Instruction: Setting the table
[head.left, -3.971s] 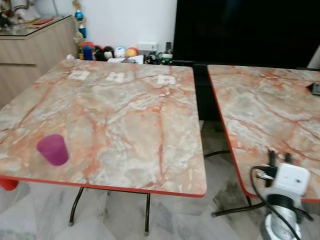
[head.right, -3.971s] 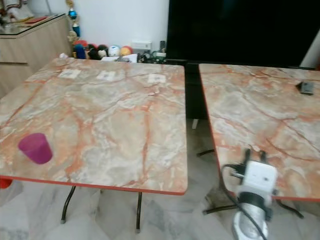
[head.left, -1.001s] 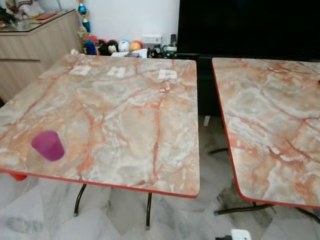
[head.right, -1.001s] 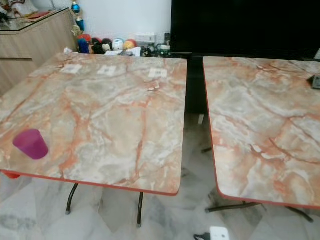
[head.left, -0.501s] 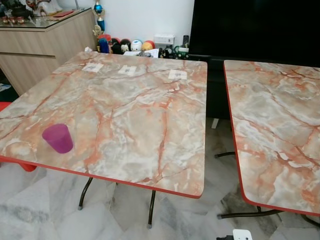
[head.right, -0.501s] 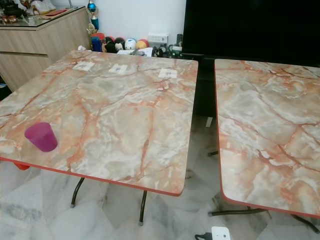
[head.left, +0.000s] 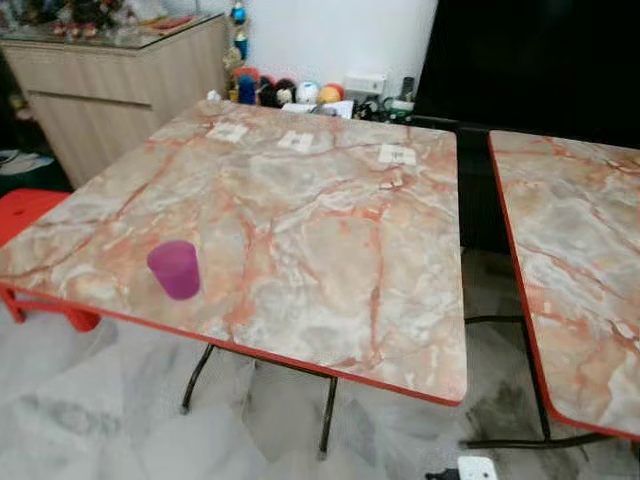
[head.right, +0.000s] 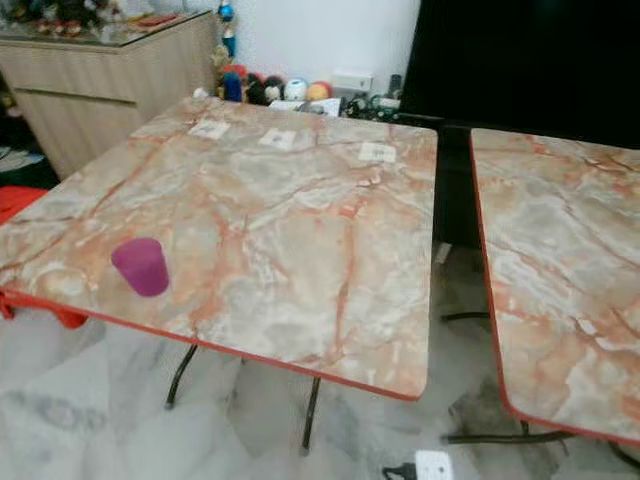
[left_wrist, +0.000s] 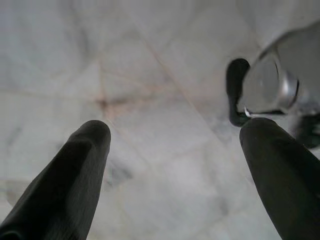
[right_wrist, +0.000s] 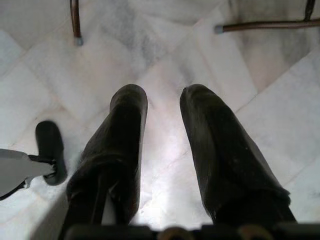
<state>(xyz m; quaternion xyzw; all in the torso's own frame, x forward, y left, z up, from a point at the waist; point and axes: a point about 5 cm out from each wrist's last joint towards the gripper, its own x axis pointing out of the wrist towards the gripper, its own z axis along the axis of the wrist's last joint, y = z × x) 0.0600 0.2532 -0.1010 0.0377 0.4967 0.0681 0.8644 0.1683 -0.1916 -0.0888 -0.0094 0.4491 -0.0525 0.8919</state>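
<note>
A purple cup (head.left: 175, 269) stands upright near the front left edge of the left marble table (head.left: 330, 230), well apart from both grippers. Three small white cards (head.left: 297, 141) lie in a row along that table's far side. Both arms hang low over the pale marble floor. My left gripper (left_wrist: 177, 131) is open, its fingers wide apart with nothing between them. My right gripper (right_wrist: 163, 95) is open by a narrower gap, also with nothing in it. The white top of my right wrist (head.left: 477, 468) peeks in at the bottom edge.
A second marble table (head.left: 580, 270) stands to the right across a narrow gap. A red stool (head.left: 30, 215) sits at the left table's left corner. Behind are a wooden cabinet (head.left: 120, 85), toys (head.left: 300, 93) along the wall and a black screen (head.left: 540, 60).
The view has swung left, bringing the red stool in and shifting both tables rightward in the picture. My right arm, raised by the right table four seconds ago, has dropped low. The cup has stayed put.
</note>
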